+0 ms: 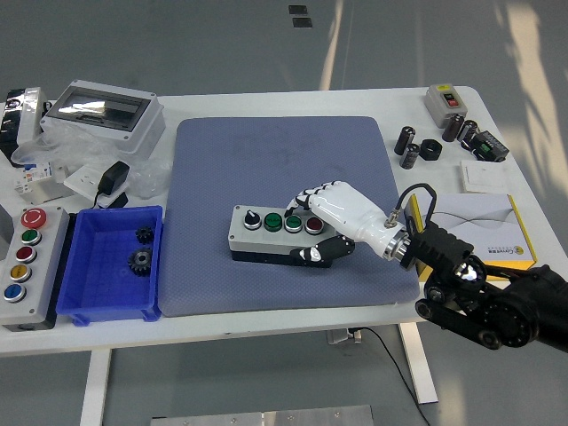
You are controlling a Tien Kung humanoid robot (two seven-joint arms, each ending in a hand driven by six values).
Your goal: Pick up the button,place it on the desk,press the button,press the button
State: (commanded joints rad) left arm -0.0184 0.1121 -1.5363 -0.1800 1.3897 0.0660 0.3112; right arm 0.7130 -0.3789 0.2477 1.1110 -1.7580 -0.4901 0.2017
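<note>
My right hand (pixel 330 222) clamped on button box (pixel 277 232), fingers over top, thumb at front. Box sits mid blue mat (pixel 266 151), rt end hidden under palm. Left arm out of frame.

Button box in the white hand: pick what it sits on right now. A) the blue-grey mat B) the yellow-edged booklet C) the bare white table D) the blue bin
A: the button box lies on the blue-grey mat, near its front, with the right hand wrapped around its right end, fingers over the top edge; the blue bin sits off the mat to the left.
</note>
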